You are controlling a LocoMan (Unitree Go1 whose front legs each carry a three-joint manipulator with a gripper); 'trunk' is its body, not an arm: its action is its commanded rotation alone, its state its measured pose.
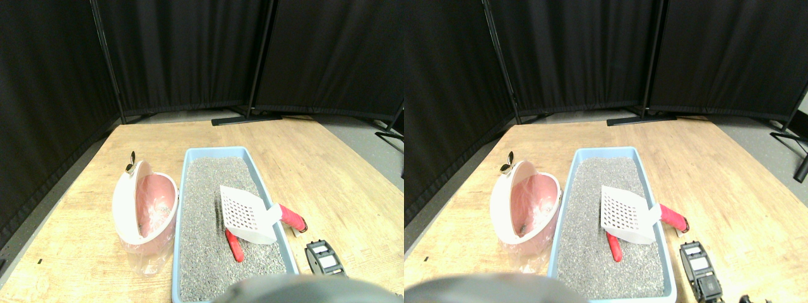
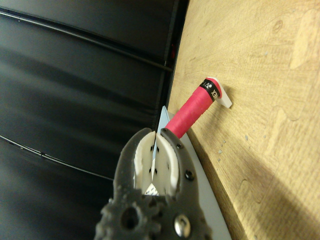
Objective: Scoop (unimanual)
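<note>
The white slotted plastic scoop (image 1: 247, 214) with a red wrapped handle (image 1: 292, 217) lies tilted over the right rim of the light-blue rectangular litter tray (image 1: 208, 153), its blade over the grey litter (image 1: 208, 189). A small red cylinder (image 1: 234, 245) lies in the litter below it. A pink lidded bin (image 1: 144, 211) stands left of the tray. The right gripper (image 2: 156, 155) sits near the handle's end, apart from it; its jaws stand nearly together, holding nothing.

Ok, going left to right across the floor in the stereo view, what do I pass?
Pink bin → blue litter tray → red object in the litter → white slotted scoop → its red-wrapped handle → right gripper, low at the right.
</note>
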